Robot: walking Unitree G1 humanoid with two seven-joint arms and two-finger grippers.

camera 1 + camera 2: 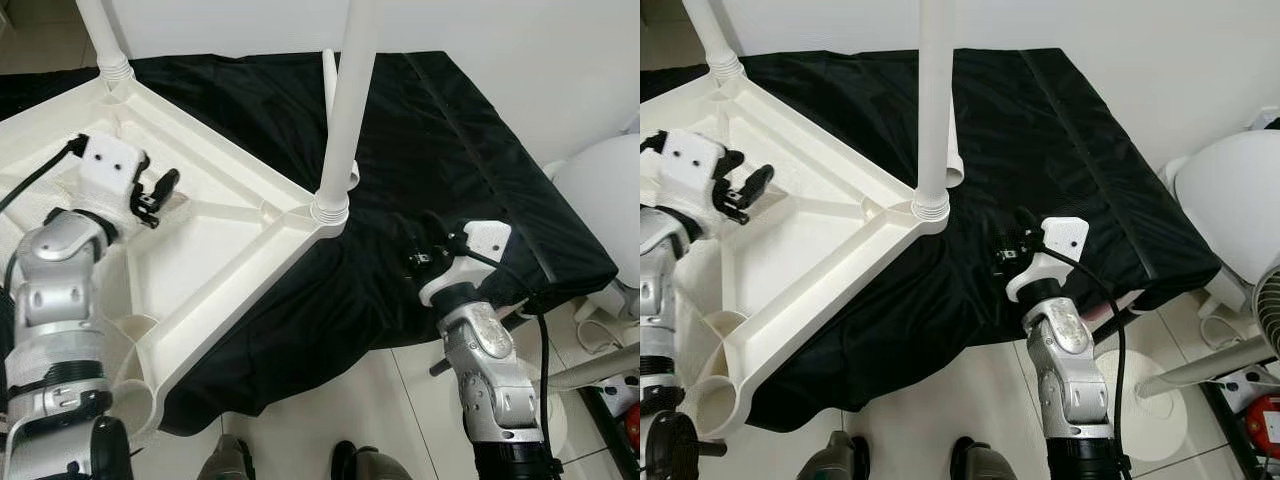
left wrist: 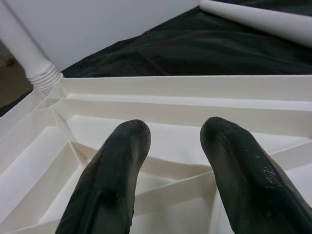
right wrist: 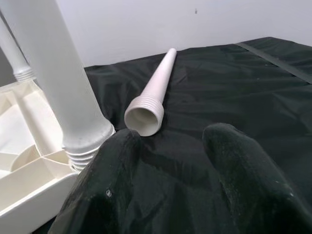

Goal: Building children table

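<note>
A: Right gripper [image 1: 1012,243] is hovering low over the black cloth [image 1: 440,150], near the worktop's front right corner, with its two fingers [image 3: 243,165] spread apart and nothing between them.

B: And the left gripper [image 1: 155,195]?

A: It is hanging above the overturned white tabletop [image 1: 215,255], over the ribbed underside, fingers parted as well and gripping nothing.

B: Where is the tabletop sitting?

A: It is lying upside down across the worktop's left half, one corner jutting toward the middle. Two legs are already standing up from it: one at that near corner [image 1: 345,110], another at the far left corner [image 1: 100,35]. An open round socket [image 1: 715,395] is waiting at the front left corner.

B: Any leg left to fit?

A: A loose leg [image 3: 153,95] is lying on the cloth just behind the near standing leg, toward the worktop's far edge, its ridged open end facing the right gripper.

B: How is it likely to handle?

A: It looks like hollow moulded plastic, so probably light and stiff, but smooth and round, so it may be rolling on the cloth or slipping in the fingers. Taking it across the shaft a little behind the ridged collar seems best, keeping that end free for the socket.

B: Risks?

A: Knocking the standing leg, which is very close to the loose one.
</note>
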